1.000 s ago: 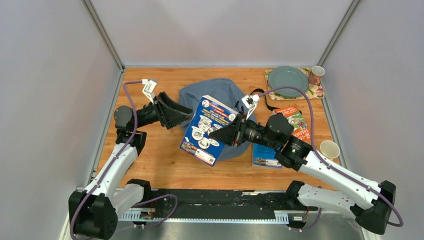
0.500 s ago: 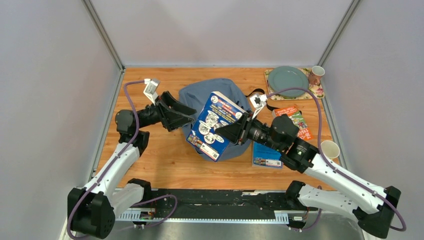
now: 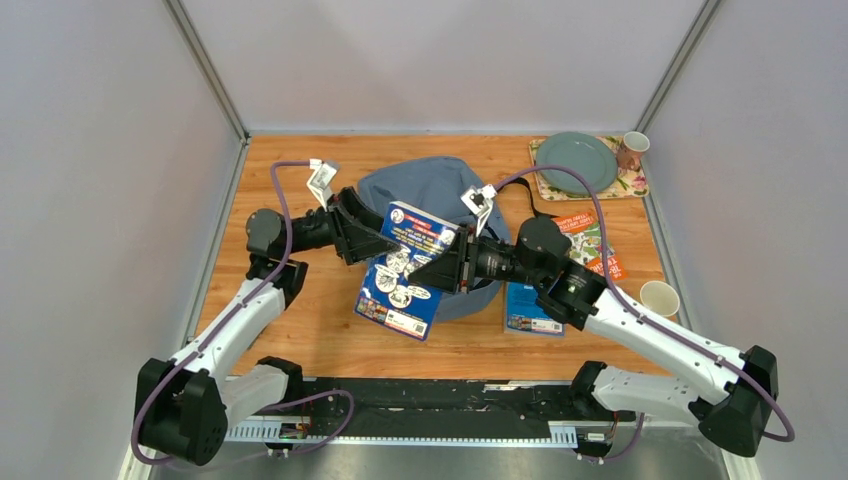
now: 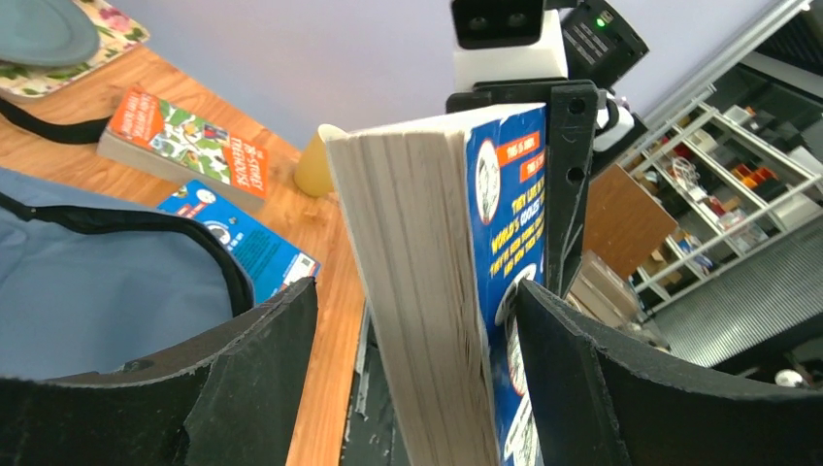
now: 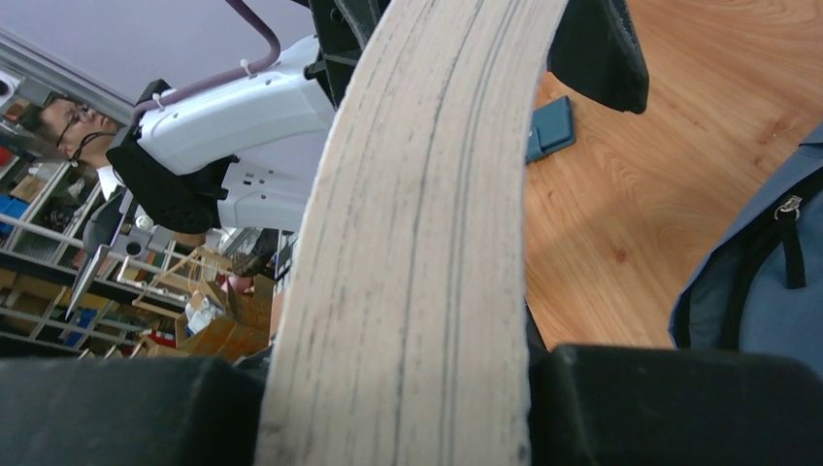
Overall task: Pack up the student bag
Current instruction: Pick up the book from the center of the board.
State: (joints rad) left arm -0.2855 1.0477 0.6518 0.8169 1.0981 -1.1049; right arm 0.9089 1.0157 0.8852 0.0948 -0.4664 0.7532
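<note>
Top external: student bag [image 3: 430, 185] lies centre frame on bench [image 3: 320, 335]; right gripper [image 3: 450, 270] jaws clamp 1 thick blue book [image 3: 400, 290] over it; left gripper [image 3: 385, 240] jaws wide, straddling the book's upper-left edge

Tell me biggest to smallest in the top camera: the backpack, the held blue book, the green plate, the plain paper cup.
1. student bag, partly hidden behind the book.
2. blue book; raised nearer the camera, so it may look bigger than it is.
3. green plate.
4. paper cup.
</note>
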